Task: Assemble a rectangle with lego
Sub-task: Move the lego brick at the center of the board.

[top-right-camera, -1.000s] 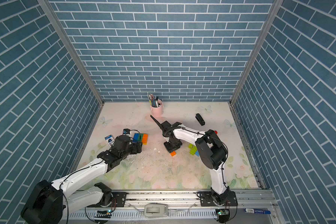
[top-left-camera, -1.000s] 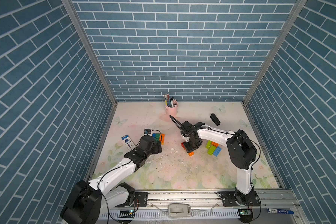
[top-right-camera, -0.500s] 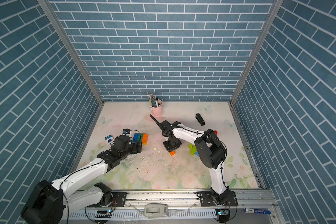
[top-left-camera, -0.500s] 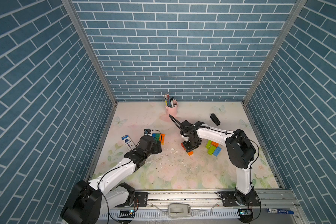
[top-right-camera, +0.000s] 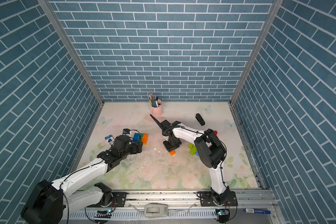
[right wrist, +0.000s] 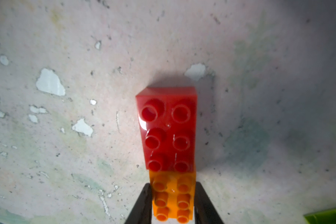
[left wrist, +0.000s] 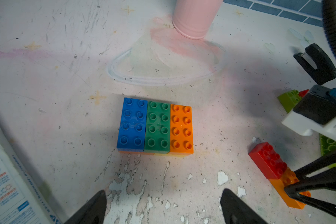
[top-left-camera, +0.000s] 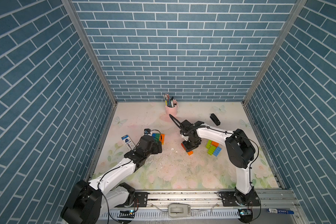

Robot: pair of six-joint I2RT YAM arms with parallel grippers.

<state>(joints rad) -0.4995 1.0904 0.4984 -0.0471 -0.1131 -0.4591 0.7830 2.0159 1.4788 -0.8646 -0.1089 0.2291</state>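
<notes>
On the flowered tabletop (top-left-camera: 163, 174), a pink cup of pens (top-left-camera: 171, 108) stands at the back, well apart from a black stapler (top-left-camera: 215, 119) and a white-and-blue box (top-left-camera: 128, 142).

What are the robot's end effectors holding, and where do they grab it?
The right end effector pinches the orange studded plastic brick by its long sides. The left end effector is open and empty.

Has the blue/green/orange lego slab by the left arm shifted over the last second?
No. The flat slab of blue, green and orange studded plastic bricks sits where it did, at the same offset from the pink pen cup in both top views.
</notes>
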